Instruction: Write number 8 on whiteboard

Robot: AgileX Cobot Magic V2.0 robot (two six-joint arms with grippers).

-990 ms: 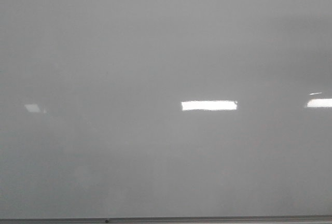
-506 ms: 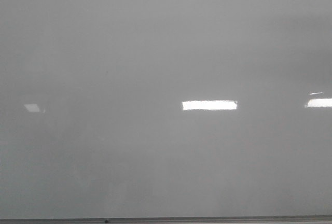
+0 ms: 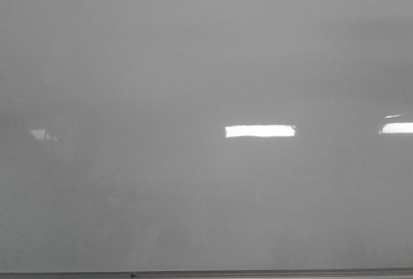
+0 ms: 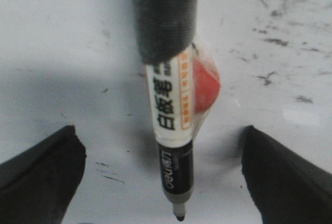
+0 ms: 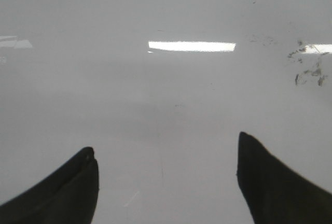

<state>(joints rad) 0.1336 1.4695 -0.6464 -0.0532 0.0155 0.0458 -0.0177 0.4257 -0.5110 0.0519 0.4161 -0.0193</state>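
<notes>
Left gripper (image 4: pixel 163 182) fingers (image 4: pixel 39 175) spread wide apart. Marker (image 4: pixel 171 130) fixed between them on taped mount, not pinched; tip (image 4: pixel 180 217) bare, pointing at whiteboard (image 4: pixel 62 53), contact unclear. Right gripper (image 5: pixel 166 182) fingers (image 5: pixel 275 182) apart, empty, facing board. Old smudges (image 5: pixel 308 73) there. Front view: whiteboard (image 3: pixel 193 46), frame (image 3: pixel 258 272) along bottom, no number 8 visible.

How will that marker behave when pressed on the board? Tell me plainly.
The marker looks like a straight hard-plastic barrel, so probably stiff and light. Its round body would likely roll if loose; the black wrap seems to secure it. Its small tip should glide over the glossy whiteboard.
</notes>
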